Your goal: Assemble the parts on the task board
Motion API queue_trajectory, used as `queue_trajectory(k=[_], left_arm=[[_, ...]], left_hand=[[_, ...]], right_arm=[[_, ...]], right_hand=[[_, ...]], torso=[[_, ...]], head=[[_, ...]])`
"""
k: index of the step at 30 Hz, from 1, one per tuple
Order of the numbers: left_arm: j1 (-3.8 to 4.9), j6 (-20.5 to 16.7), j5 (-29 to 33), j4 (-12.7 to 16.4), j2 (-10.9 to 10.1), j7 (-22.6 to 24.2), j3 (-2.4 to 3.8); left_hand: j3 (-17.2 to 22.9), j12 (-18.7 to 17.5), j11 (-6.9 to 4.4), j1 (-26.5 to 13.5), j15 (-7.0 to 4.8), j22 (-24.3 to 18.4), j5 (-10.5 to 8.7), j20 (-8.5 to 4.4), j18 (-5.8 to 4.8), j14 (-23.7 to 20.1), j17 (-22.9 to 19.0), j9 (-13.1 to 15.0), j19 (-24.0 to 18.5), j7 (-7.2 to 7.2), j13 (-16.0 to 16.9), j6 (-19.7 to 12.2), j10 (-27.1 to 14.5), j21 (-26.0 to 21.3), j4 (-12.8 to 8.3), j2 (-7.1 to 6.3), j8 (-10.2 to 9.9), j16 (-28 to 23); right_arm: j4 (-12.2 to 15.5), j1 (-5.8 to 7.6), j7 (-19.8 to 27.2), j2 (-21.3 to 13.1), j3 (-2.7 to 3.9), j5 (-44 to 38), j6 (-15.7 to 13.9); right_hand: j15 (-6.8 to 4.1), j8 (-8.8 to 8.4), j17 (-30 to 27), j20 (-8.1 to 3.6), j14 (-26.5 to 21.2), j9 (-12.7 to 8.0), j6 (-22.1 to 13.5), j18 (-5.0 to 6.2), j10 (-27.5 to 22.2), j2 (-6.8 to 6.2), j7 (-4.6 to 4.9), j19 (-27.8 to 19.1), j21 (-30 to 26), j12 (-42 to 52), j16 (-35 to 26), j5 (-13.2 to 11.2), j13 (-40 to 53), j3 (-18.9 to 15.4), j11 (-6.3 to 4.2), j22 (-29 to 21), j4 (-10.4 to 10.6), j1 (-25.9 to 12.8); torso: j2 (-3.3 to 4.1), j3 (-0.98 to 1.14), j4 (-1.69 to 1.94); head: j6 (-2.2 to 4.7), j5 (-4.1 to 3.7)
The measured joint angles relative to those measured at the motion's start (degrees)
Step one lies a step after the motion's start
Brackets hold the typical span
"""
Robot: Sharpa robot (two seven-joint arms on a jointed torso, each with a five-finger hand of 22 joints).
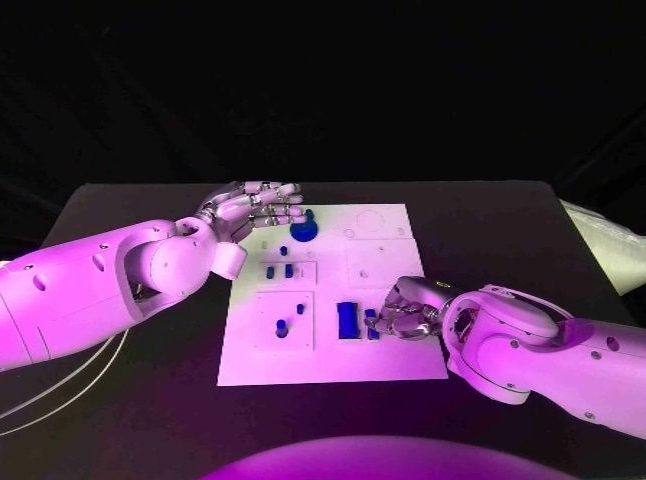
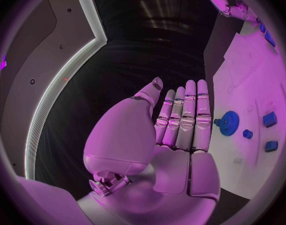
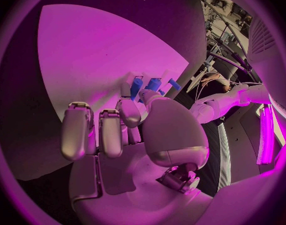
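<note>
While its fingers curl at the blue bar [image 1: 348, 320], the right hand [image 1: 405, 310] sits just beside it, grip unclear | bar's long axis runs near-to-far on the task board [image 1: 395, 355] | left hand [image 1: 254, 208] open, flat, far end.

Chunky smooth white arms, small round holes in the shells, thin pale cables underneath the left arm [image 1: 78, 290], segmented silver hands.

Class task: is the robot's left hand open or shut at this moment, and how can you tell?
Open. The left hand holds nothing; its fingers lie straight beside the blue gear.
</note>
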Motion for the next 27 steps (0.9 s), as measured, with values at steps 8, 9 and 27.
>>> queue_trajectory(k=[8, 9, 27], left_arm=[[0.0, 0.22, -0.38, -0.02, -0.01, -0.21, 0.0], [0.0, 0.24, -0.41, -0.03, -0.01, -0.23, 0.0], [0.0, 0.43, -0.63, -0.06, -0.05, -0.41, 0.0]], left_hand=[[0.0, 0.0, 0.0, 0.0, 0.0, -0.05, 0.0, 0.0, 0.0, 0.0, -0.04, 0.0, 0.0, 0.0, 0.0, 0.0, 0.0, 0.0, 0.0, 0.0, 0.0, 0.0], [0.0, 0.0, 0.0, 0.0, 0.0, -0.05, 0.0, 0.0, 0.0, 0.0, -0.04, 0.0, 0.0, 0.0, 0.0, 0.0, 0.0, 0.0, 0.0, 0.0, 0.0, 0.0], [0.0, 0.0, 0.0, 0.0, 0.0, -0.12, 0.0, 0.0, 0.0, 0.0, -0.03, 0.0, 0.0, 0.21, -0.05, -0.22, -0.41, 0.0, 0.0, 0.0, 0.0, 0.0]], right_arm=[[-0.02, -0.01, 0.0, -0.08, 0.0, 0.38, -0.1], [-0.02, -0.01, 0.01, -0.1, 0.0, 0.39, -0.14], [0.3, -0.01, 3.31, -2.76, 0.0, 2.52, -1.17]], right_hand=[[-0.2, 0.0, -0.01, -0.19, -0.2, 0.32, 0.19, -0.01, 0.0, 1.24, -0.19, 0.19, 0.0, 0.0, 0.0, -11.95, 0.34, -6.68, 0.0, 0.18, 0.14, -4.93], [-0.2, 0.0, -0.01, -0.19, -0.2, 0.36, 0.19, 0.0, 0.0, 1.2, -0.19, 0.19, 0.0, -0.17, 0.0, -13.65, 0.34, -7.63, 0.0, 0.18, 0.16, -5.62], [-0.19, -1.19, -0.02, 0.28, -0.2, 0.56, -1.29, -0.01, -1.54, 1.37, 0.79, -0.28, -0.98, -4.04, -0.91, -13.9, -1.41, -11.26, 0.57, -1.49, -6.35, 8.6]], torso=[[-0.01, 0.03, 0.0], [-0.01, 0.03, 0.0], [-0.04, 0.03, -0.04]], head=[[0.08, -0.05], [0.08, -0.05], [0.4, -0.35]])
